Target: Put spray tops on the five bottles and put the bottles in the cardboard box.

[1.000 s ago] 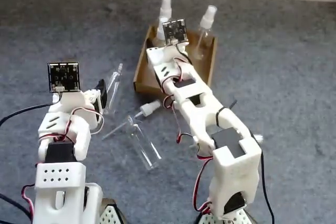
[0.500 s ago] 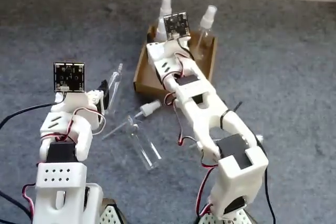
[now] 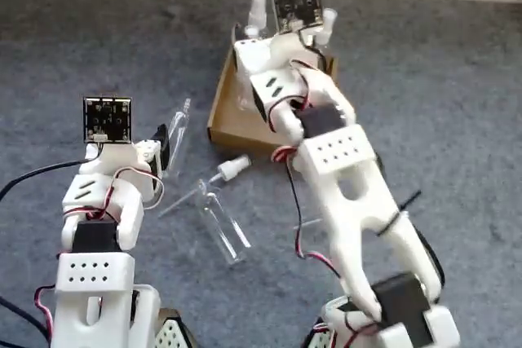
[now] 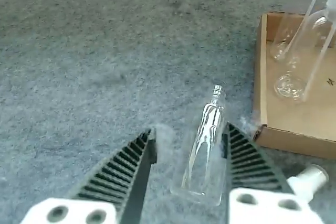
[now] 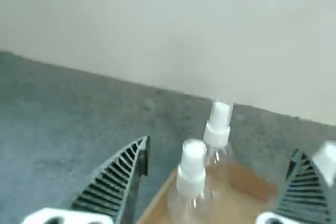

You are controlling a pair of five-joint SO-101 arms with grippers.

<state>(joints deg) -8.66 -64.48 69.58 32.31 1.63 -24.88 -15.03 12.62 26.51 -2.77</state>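
A clear bottle without a top (image 4: pixel 203 145) lies on the grey carpet between the fingers of my open left gripper (image 4: pixel 189 132), untouched by either one. From above, this bottle (image 3: pixel 176 138) lies just left of the cardboard box (image 3: pixel 218 112). My right gripper (image 5: pixel 220 150) hangs open above the box, with two capped bottles (image 5: pixel 191 174) (image 5: pixel 218 124) standing below it and a third (image 5: pixel 328 158) at the edge. A loose spray top (image 3: pixel 232 169) with its tube lies in front of the box. Another open bottle (image 3: pixel 225 227) lies nearer the arms.
The right arm (image 3: pixel 326 152) stretches raised over the box's near side. The box wall (image 4: pixel 260 77) stands close to the right of the left gripper. Open carpet spreads to the left and far right.
The right arm has lifted, and its wrist has risen and moved farther back over the box. The left arm shifted slightly at first and then held still.
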